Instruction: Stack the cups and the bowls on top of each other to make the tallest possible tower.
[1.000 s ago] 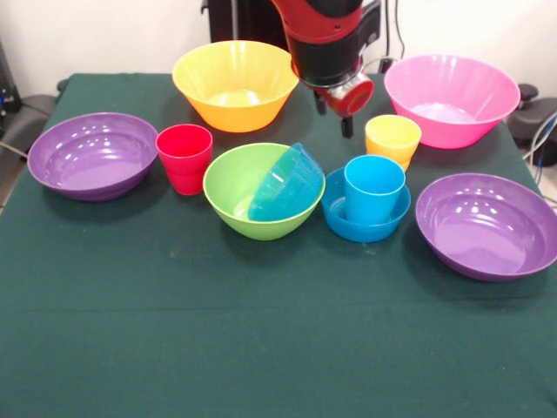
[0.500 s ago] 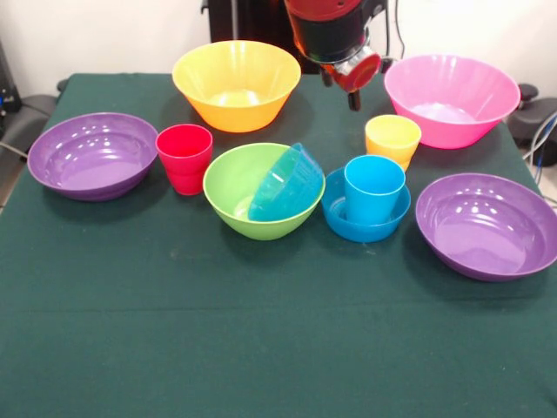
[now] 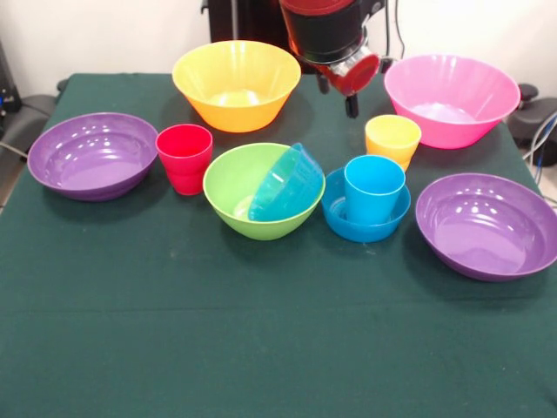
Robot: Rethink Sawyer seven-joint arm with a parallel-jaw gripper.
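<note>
Although the table (image 3: 261, 348) holds all ten pieces, you can see that hardly any tower exists yet. Nearest you, one wide purple bowl (image 3: 489, 225) sits alone on the right. Just beyond it, the blue cup (image 3: 374, 188) stands upright inside a small blue bowl (image 3: 365, 218), the only true start of a stack. Beside that, the lime green bowl (image 3: 264, 190) cradles the second blue bowl (image 3: 289, 183), which lies tilted on its side, not nested. Further back the red cup (image 3: 184, 157), the other purple bowl (image 3: 93, 155) and the yellow-orange cup (image 3: 392, 138) each stand alone. At the far edge sit the orange-yellow bowl (image 3: 236, 84) and pink bowl (image 3: 452, 99). Between them hangs the gripper (image 3: 350, 91), carrying nothing; its fingers stand wide open
</note>
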